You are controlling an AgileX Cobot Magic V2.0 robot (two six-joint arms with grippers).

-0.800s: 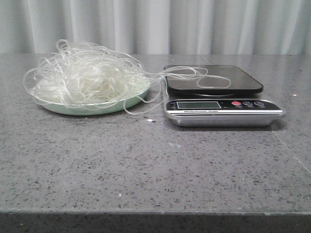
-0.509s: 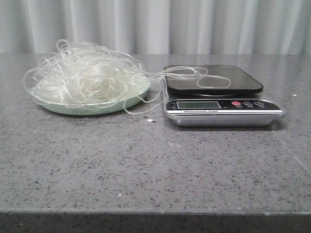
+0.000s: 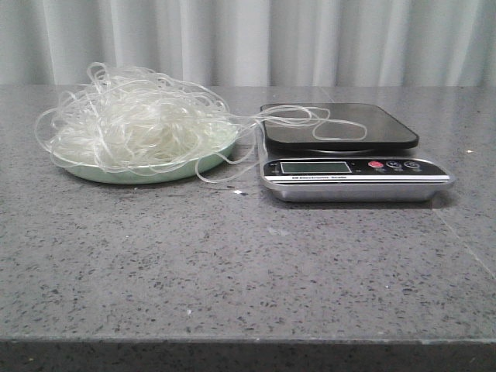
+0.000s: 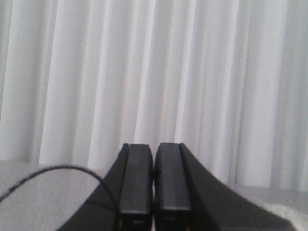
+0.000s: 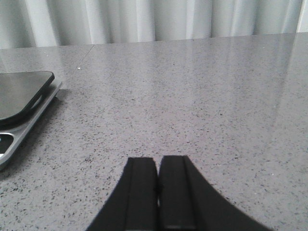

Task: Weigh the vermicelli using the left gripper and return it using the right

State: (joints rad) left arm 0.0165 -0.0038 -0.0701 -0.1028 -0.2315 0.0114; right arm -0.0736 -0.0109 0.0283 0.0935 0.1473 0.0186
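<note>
Vermicelli (image 3: 136, 124) lies heaped in a loose whitish tangle on the pale green plate (image 3: 203, 164), on the left half of the grey speckled table (image 3: 248, 263). Stray loops spill over the plate's right rim, and a few long strands reach across onto the dark platform of the kitchen scale (image 3: 353, 159), which stands just right of the plate. One loop curls on the platform's near-centre; another droops toward the table between plate and scale. The scale's silver front, with its display and a red button, faces the near edge.

Compared with the earlier front views, almost nothing has changed: the heap, the trailing strands and the plate sit where they were, and the scale shows only the slightest shift in the picture, too small to call a move.

Neither arm shows in the front view. In the left wrist view, the left gripper (image 4: 154, 185) has its two black fingers pressed together with nothing between them, pointing at the white curtain (image 4: 154, 72). In the right wrist view, the right gripper (image 5: 158, 192) is likewise closed and empty, low over bare table to the right of the scale, whose corner shows at the edge.
</note>
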